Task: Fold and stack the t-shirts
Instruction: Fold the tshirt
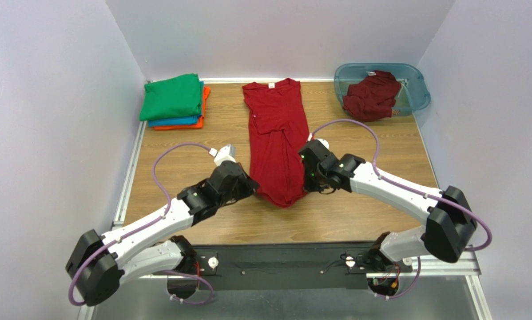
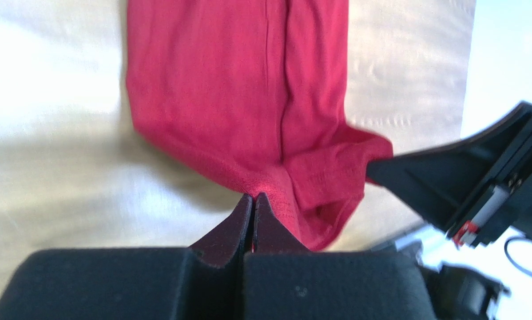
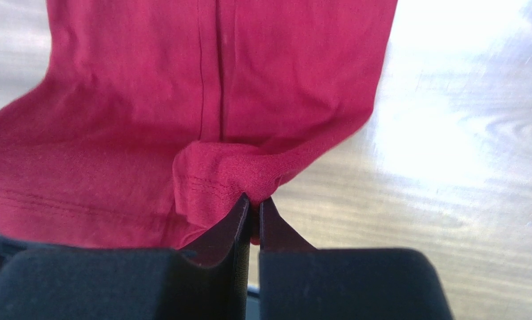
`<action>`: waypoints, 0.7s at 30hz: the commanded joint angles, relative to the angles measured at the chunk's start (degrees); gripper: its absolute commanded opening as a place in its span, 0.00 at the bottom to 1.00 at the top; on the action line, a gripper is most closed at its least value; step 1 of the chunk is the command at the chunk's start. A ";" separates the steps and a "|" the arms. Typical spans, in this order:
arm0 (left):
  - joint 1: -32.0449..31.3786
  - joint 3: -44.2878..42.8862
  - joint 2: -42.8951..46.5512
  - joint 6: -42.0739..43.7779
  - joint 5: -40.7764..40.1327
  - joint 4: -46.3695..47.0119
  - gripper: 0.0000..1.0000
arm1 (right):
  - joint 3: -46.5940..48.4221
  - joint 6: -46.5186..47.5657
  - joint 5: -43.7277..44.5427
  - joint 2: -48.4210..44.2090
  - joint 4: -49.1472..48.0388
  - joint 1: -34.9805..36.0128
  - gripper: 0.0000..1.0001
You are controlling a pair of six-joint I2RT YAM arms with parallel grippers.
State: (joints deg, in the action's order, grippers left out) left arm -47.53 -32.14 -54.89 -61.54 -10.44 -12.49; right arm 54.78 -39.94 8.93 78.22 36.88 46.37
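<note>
A dark red t-shirt (image 1: 277,137) lies lengthwise in the middle of the table, sides folded in, collar at the far end. My left gripper (image 1: 252,187) is shut on its near left hem corner (image 2: 275,193). My right gripper (image 1: 307,175) is shut on its near right hem corner (image 3: 235,177). The right gripper's black body shows in the left wrist view (image 2: 462,180). A folded stack sits at the far left: green shirt (image 1: 172,97) on top, blue (image 1: 178,122) under it, orange (image 1: 204,100) at the bottom. A second dark red shirt (image 1: 372,95) lies crumpled in the teal tub (image 1: 417,83).
The teal plastic tub stands at the far right corner. Pale walls close in the table on the left, back and right. A metal rail (image 1: 124,187) runs along the table's left edge. Bare wood (image 1: 382,143) lies between the shirt and the right wall.
</note>
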 commanded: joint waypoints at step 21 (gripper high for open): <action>14.39 -20.41 -21.21 19.26 0.06 9.15 0.00 | 23.26 7.33 20.08 17.05 -0.76 -7.43 0.10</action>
State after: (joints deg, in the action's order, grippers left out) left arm -34.94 -49.69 -73.97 -45.74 -11.27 -5.65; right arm 75.09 -34.37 25.56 93.51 36.82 40.21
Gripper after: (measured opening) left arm 0.009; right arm 0.108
